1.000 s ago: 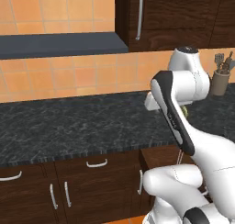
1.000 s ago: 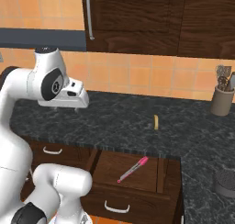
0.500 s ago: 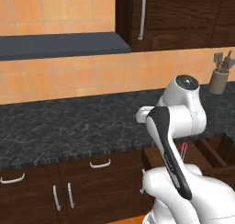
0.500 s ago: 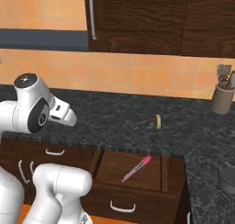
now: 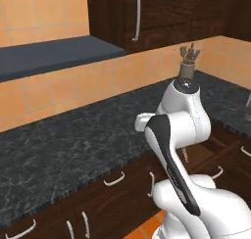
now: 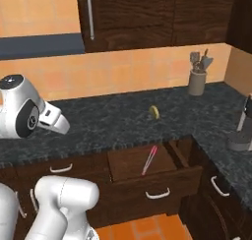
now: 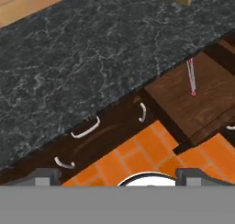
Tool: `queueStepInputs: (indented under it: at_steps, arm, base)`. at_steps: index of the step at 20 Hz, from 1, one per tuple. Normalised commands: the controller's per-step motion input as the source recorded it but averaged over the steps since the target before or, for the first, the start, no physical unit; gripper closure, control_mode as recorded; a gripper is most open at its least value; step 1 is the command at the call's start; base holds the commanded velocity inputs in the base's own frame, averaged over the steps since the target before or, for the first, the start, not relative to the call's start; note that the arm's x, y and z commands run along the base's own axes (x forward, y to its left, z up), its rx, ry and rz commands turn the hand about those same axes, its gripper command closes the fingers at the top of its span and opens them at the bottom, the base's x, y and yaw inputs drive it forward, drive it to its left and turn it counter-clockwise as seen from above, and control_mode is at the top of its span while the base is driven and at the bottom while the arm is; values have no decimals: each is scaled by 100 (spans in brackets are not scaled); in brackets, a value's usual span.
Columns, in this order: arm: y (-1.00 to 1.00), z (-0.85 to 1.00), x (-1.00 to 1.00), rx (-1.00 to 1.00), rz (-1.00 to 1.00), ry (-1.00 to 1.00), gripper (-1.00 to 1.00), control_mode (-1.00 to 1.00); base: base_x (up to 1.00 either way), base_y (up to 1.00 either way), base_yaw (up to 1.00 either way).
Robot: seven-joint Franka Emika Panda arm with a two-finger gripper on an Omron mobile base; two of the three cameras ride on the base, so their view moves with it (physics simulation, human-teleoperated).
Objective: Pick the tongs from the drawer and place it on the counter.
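The tongs (image 6: 149, 159) lie slantwise in the open drawer (image 6: 129, 163), silver arms with a pink end. In the hand view the tongs (image 7: 191, 79) rest on the floor of the drawer (image 7: 183, 104) at the right, far beyond my gripper (image 7: 120, 178). Its grey fingertips (image 7: 43, 176) stand wide apart at the bottom edge, open and holding nothing. The black speckled counter (image 6: 108, 120) runs above the drawer and turns a corner at the right; the counter (image 7: 87, 48) fills the top of the hand view.
A small yellow half-round item (image 6: 154, 111) lies on the counter behind the drawer. A brown crock of grey utensils (image 6: 198, 77) stands at the back right, and a grey-based appliance (image 6: 241, 132) at the right edge. Shut drawers with silver handles (image 7: 86, 128) sit left of the open one, above orange floor tiles.
The whole scene has shifted in both base views, so the cameras have moved. The arm has folded lower. The tongs lie as before in the open drawer.
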Motion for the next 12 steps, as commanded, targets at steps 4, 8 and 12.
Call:
queueStepInputs:
  at_steps: [4, 8, 12]
  arm:
    - [0, 0, 0, 0, 0, 0, -100, 100]
    - [0, 0, 0, 0, 0, 0, -100, 100]
    - [-3, -23, 18, 1, -18, 2, -100, -100]
  base:
    - [18, 52, -79]
    - [23, 60, -77]
    - [5, 36, -34]
